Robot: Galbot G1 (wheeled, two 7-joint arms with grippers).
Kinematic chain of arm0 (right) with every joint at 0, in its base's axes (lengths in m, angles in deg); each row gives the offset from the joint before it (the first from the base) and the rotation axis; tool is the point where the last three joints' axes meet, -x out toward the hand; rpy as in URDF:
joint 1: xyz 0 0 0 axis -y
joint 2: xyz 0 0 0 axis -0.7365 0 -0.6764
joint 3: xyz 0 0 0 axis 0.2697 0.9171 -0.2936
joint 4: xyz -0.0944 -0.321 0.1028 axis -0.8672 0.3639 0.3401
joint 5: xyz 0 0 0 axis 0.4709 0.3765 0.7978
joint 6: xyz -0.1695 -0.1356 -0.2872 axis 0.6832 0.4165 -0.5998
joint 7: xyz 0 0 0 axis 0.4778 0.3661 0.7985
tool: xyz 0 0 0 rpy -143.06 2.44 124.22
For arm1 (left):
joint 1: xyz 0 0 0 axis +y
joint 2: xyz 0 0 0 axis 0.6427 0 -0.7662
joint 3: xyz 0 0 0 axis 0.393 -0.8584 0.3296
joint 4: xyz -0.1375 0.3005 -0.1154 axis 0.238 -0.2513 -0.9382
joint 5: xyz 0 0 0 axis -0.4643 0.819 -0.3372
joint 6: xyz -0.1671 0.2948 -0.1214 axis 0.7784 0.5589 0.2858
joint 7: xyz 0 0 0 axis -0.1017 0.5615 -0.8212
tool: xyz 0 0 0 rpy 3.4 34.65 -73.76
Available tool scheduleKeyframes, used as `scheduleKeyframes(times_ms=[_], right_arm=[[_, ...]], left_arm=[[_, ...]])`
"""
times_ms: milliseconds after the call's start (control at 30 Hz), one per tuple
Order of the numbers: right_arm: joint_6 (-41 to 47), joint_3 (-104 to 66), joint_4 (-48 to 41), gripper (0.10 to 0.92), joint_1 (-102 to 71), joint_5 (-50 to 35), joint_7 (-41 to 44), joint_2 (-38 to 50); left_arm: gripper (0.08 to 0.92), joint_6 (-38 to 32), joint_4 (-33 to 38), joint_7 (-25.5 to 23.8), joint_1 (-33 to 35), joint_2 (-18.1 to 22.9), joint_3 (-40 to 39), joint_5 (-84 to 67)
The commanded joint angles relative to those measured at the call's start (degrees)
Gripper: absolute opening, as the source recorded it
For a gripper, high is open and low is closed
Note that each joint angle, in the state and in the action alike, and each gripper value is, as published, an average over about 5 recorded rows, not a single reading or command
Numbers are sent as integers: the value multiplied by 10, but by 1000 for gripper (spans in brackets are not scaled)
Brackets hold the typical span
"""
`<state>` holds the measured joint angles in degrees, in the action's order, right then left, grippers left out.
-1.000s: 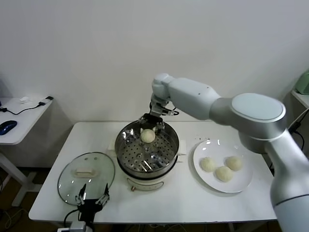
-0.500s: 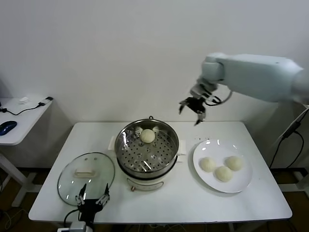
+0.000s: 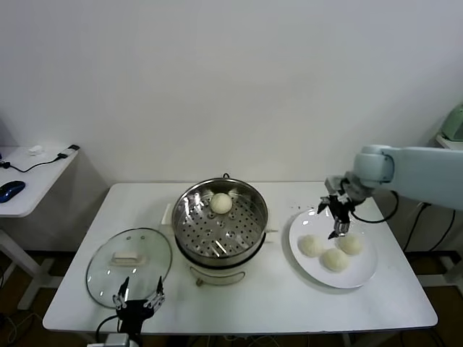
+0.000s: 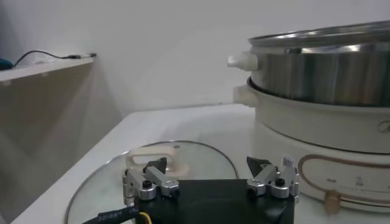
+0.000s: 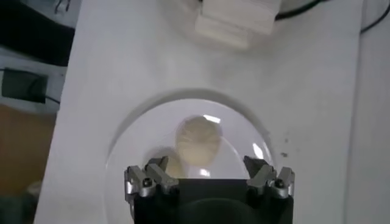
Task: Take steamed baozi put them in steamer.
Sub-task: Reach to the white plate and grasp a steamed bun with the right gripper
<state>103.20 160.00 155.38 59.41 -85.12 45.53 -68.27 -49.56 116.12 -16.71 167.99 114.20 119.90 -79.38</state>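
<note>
Your landmark is the steamer [image 3: 221,225], mid-table. To its left the glass lid [image 3: 130,256] lies flat on the white table [image 3: 289,303], close by, white handle up. To its right is the white plate [image 3: 360,273], with a narrow strip of bare table between the two.

One steamed baozi [image 3: 221,203] sits on the perforated tray at the back of the steamer. Three more are on the plate: one on the side nearest the steamer [image 3: 311,246], one at the plate's front [image 3: 336,259], one farther from the steamer [image 3: 351,243].

A side desk [image 3: 29,184] stands well left of the steamer, with a blue mouse [image 3: 11,190] and a cable on it.

Nothing stands between plate and steamer except the steamer's own rim and side handle.

Hard to read: the right wrist view shows one bun clearly and a second half hidden by the gripper body; the third is out of that frame. The left wrist view cuts the steamer off and shows none of its inside.

Right gripper [image 3: 337,213] hangs over the plate's rear edge, fingers spread wide and pointing down, empty, probably just clear of the buns. Its arm reaches in from the far right.

Left gripper [image 3: 138,298] is parked at the table's front edge, beside the lid, jaws apart, holding nothing.
</note>
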Motion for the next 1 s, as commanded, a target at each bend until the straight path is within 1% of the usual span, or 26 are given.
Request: scheduleKeyframes(times_ms=[33, 333, 733, 833, 1000], right_arm=[[76, -96, -53, 823, -150, 25, -31, 9], [65, -179, -124, 823, -221, 45, -35, -37], [64, -181, -135, 817, -227, 48, -28, -49], [62, -180, -130, 772, -223, 47, -23, -47], [56, -181, -120, 653, -210, 47, -12, -41]], left_arm=[[823, -1, 0, 0, 2, 4, 0, 3], [823, 0, -2, -1, 0, 3, 2, 4], [823, 2, -3, -1, -4, -1, 2, 3], [823, 3, -3, -1, -3, 0, 0, 3], [823, 4, -3, 0, -3, -1, 0, 4]])
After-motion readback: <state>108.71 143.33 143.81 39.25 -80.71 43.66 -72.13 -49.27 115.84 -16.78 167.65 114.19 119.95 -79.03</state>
